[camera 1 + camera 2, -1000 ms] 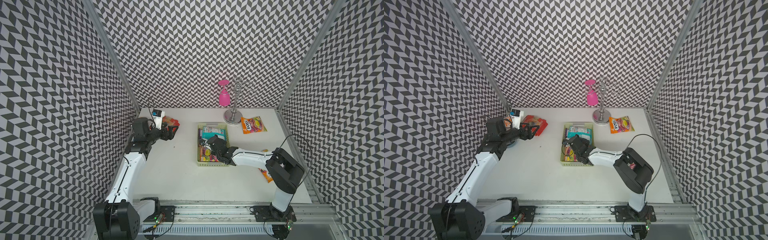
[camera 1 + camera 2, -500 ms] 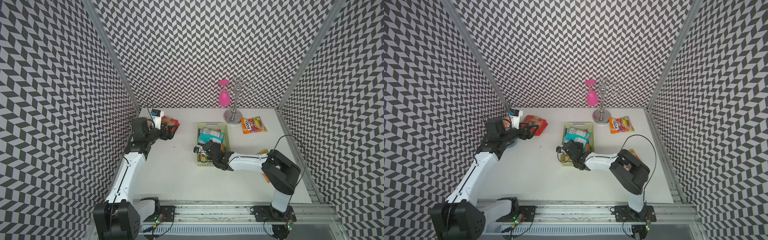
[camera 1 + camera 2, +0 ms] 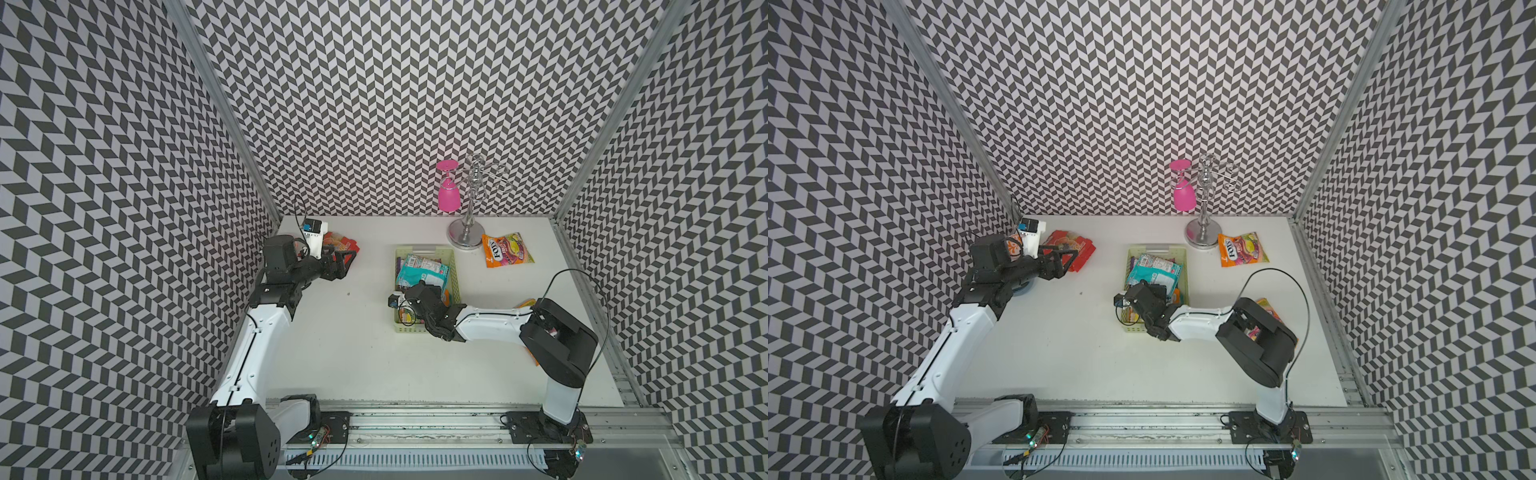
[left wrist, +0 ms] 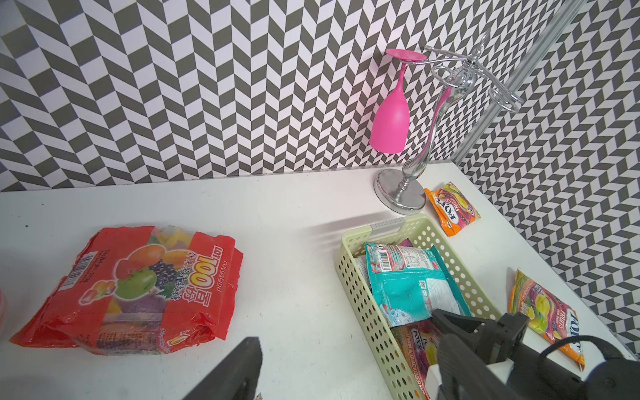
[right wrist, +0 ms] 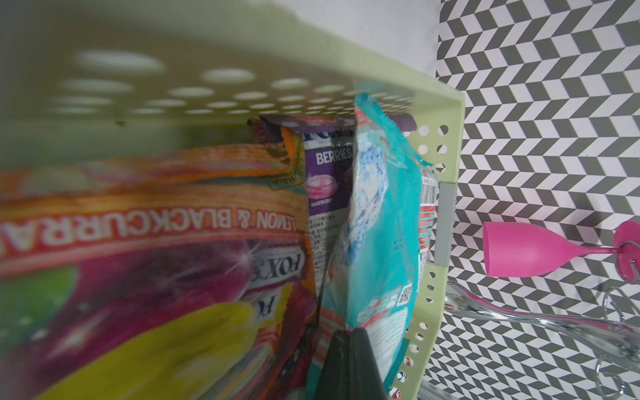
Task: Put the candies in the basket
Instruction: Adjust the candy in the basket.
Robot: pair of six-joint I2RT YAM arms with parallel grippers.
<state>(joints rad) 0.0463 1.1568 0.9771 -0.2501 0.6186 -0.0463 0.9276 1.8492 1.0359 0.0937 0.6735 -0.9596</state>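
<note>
The pale green basket [image 3: 419, 249] [image 3: 1156, 248] stands mid-table. Inside it my right gripper [image 3: 419, 286] [image 5: 349, 343] is shut on the near edge of a teal candy bag [image 3: 424, 270] [image 4: 408, 287] [image 5: 381, 225], which stands tilted up over an orange bag [image 5: 156, 242] and a purple bag [image 5: 329, 173]. At the back left a red candy bag [image 3: 347, 245] [image 4: 138, 287] lies flat. My left gripper [image 3: 340, 266] [image 4: 346, 367] hovers open just beside it. Another orange bag [image 3: 507, 249] [image 4: 452, 207] lies back right. A further one [image 3: 1266, 307] [image 4: 543, 311] is partly under my right arm.
A pink glass [image 3: 449, 195] hangs from a chrome stand [image 3: 469, 237] behind the basket. An orange patterned bowl [image 3: 1015, 245] and a blue bowl [image 3: 1021, 291] sit mostly hidden behind my left arm. Patterned walls close in the table on three sides.
My right gripper has drawn back toward the basket's near left corner. The teal bag has come with it and tipped up. The left arm has not moved.
</note>
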